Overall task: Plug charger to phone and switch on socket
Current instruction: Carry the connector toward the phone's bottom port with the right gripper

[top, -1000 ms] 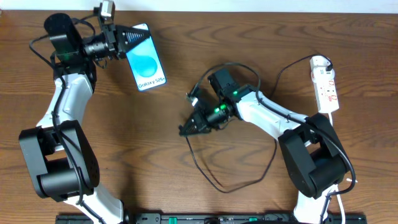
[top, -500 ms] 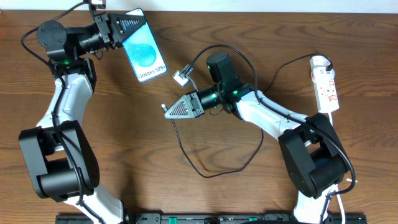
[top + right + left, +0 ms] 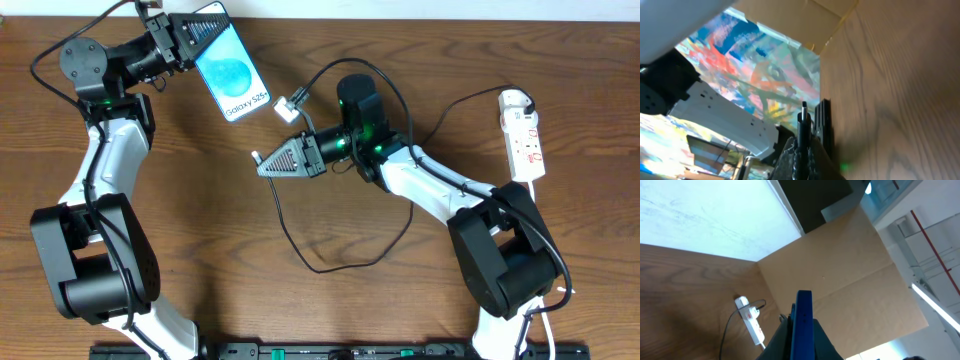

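A pale phone (image 3: 232,72) screen, with a bright blue oval and dark lettering, stands out at far left against the dark brown, streaked wood grain of the table (image 3: 220,260). At far right, the white socket (image 3: 524,136) carries small red marks. The charger (image 3: 322,269) cable is black. The arms (image 3: 430,186) are white with black joints and green lights.

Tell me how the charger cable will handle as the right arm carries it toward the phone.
Probably floppy: the charger hangs in a loose loop from the right end effector, so it should trail and drag. It looks thin and light, unlikely to resist. The pinched plug tip seems stiff enough to aim at the phone.
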`<act>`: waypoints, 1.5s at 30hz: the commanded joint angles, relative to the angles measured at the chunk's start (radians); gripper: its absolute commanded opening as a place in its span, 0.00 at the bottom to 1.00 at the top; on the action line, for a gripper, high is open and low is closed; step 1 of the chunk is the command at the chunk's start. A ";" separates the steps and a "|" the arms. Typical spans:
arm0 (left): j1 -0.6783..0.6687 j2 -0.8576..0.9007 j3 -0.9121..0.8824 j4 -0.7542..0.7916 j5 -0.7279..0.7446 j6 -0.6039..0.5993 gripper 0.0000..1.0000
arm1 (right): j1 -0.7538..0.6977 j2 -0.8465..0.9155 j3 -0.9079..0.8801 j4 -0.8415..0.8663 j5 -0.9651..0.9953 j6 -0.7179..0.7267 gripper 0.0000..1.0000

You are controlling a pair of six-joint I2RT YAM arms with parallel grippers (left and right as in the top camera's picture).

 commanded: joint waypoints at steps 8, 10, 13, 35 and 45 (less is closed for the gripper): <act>0.039 -0.030 0.015 0.027 -0.057 -0.021 0.07 | -0.089 0.005 0.013 0.022 0.013 0.108 0.01; 0.041 -0.030 0.015 0.037 -0.057 -0.025 0.07 | -0.101 0.005 0.013 0.024 0.006 0.109 0.01; 0.042 -0.030 0.015 0.037 -0.057 -0.036 0.07 | -0.112 0.005 0.013 0.056 -0.025 0.127 0.01; 0.042 -0.030 0.015 -0.020 0.010 -0.139 0.07 | -0.062 0.005 0.013 0.550 -0.183 0.266 0.01; 0.005 -0.030 0.015 -0.019 0.031 -0.132 0.08 | -0.051 0.005 0.013 0.557 -0.106 0.314 0.01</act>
